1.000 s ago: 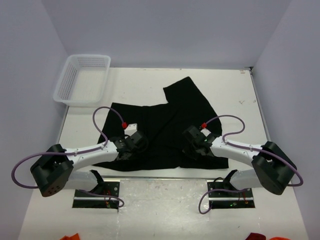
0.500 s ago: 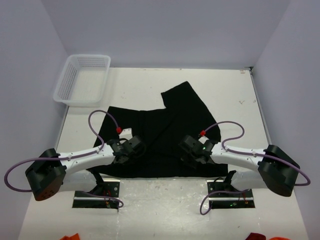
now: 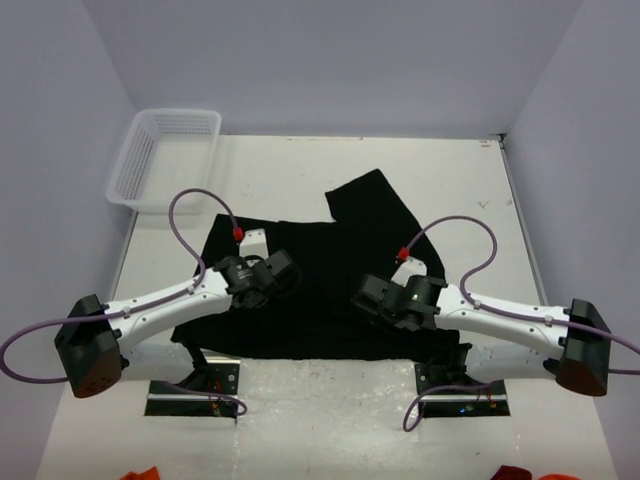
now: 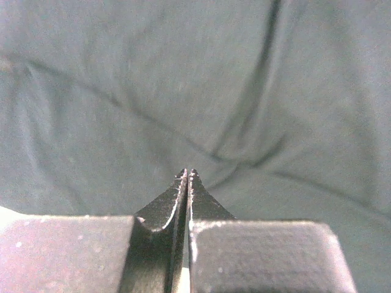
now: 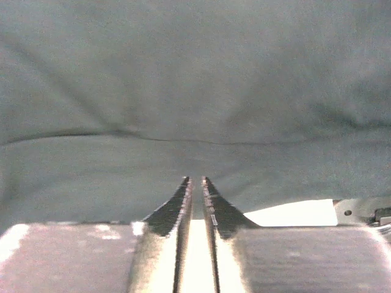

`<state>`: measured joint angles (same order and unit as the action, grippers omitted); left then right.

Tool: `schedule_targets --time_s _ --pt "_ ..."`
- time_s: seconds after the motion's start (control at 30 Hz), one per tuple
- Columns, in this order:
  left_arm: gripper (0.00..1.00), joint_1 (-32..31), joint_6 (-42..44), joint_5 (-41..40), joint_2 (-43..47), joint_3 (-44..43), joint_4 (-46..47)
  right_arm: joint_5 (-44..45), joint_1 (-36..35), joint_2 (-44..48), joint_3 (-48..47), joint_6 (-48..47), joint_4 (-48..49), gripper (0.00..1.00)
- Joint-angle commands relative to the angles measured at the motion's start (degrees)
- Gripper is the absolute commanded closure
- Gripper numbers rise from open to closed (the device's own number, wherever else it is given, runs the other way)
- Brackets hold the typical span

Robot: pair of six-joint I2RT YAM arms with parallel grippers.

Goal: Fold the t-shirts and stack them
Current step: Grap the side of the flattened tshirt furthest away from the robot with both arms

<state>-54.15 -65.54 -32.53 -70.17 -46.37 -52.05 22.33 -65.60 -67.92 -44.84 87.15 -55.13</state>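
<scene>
Here, left claw (image 4: pixel 188 173) is shut above the t-shirt (image 3: pixel 322 300), right claw (image 5: pixel 195 180) seemingly a crack apart; table (image 3: pixel 400 160) shows beyond its far edge.

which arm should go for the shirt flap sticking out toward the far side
Probably the right. The right tool sits in line with that t-shirt flap, on its near side, jaws slightly parted. The left tool is shut over the left half, farther off to the side.
</scene>
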Motion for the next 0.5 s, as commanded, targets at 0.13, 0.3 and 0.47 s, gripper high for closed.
schedule_targets --time_s 0.13,0.3,0.47 --pt "1.0 -0.25 9.1 -11.06 -11.81 -16.28 -0.25 25.72 1.96 -1.59 -18.6 -26.75 -1.82 0.35" --pt "1.0 2.2 21.39 -3.97 -21.31 -25.25 9.11 18.6 17.92 -11.95 -31.68 -47.85 5.3 0.12" --pt "1.0 13.0 30.71 12.83 -24.57 -29.29 20.49 -10.07 38.16 -26.71 -48.52 -60.07 10.05 0.2"
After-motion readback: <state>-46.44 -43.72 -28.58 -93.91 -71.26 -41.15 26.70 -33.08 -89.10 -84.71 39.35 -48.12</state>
